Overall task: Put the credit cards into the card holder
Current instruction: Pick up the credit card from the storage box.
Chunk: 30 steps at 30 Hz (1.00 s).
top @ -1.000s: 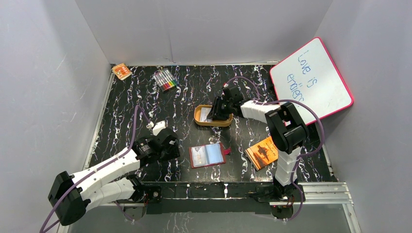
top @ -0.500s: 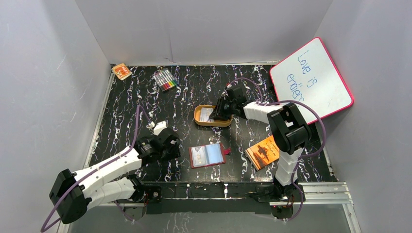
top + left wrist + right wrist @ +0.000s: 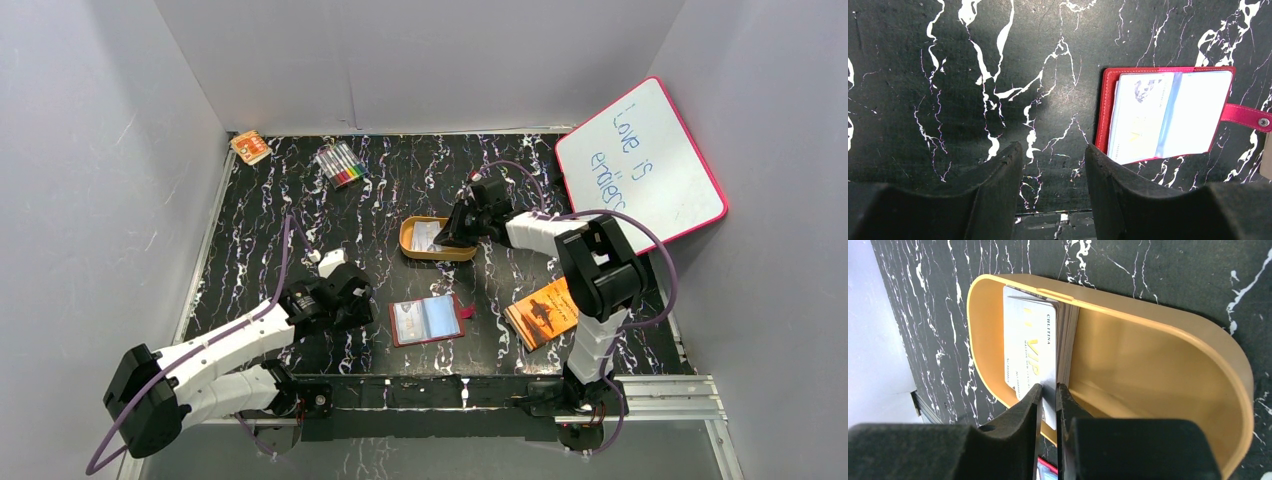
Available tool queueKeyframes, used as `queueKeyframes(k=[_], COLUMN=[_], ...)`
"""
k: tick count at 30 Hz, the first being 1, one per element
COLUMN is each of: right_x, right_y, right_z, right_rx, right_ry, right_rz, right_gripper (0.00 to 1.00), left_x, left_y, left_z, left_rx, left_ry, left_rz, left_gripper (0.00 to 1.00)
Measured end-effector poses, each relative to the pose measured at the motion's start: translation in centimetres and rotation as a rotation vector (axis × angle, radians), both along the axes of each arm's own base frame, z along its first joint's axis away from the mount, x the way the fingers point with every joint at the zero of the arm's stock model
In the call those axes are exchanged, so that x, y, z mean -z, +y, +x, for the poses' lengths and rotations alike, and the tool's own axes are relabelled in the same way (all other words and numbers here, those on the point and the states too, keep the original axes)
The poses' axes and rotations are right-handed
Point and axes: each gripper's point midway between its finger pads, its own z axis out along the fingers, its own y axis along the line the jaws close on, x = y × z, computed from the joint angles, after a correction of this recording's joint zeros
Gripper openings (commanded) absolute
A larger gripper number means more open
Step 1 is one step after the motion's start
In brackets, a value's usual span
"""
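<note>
The dark red card holder lies open on the black marbled table, pale pockets up; it also shows in the left wrist view with its tab to the right. A stack of pale credit cards stands in the orange oval tin. My right gripper reaches into the tin and is shut on the near edge of the front card. My left gripper is open and empty, low over the table just left of the card holder.
An orange booklet lies right of the card holder. A pack of markers and a small orange box lie at the back left. A pink-framed whiteboard leans at the right wall.
My right gripper has shifted slightly right and back at the tin. My left gripper has moved slightly toward the card holder.
</note>
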Motion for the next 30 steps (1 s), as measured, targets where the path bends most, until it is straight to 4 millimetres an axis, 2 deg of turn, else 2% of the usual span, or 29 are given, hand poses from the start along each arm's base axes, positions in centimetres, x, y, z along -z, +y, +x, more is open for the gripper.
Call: queueKeyframes(k=[6,15,19,25,30], right_x=[-0.4,-0.8,-1.0,-1.3,-0.7], right_y=[-0.6,-1.1,-1.1,-0.7,-0.3], right_z=[-0.1,-0.4,-0.3,-0.5,-0.7], right_rx=[0.012,0.019,0.016,0.010,0.000], right_ry=[-0.005,-0.009,-0.009,0.004,0.032], right_rz=[0.004,0.014,0.025,0.054,0.074], right_gripper=[0.07,0.06,0.09,0.18,0.25], left_x=[0.2,0.2,0.1,0.2,0.3], left_y=[-0.1,-0.2,-0.4,-0.5,-0.5], left_z=[0.0,0.0,0.1,0.1,0.0], left_rx=[0.005,0.008,0.010,0.012,0.013], left_ry=[0.006,0.007,0.001,0.003,0.006], left_rz=[0.005,0.001,-0.009,-0.013,-0.014], left_gripper=[0.46,0.46,0.46,0.46,0.46])
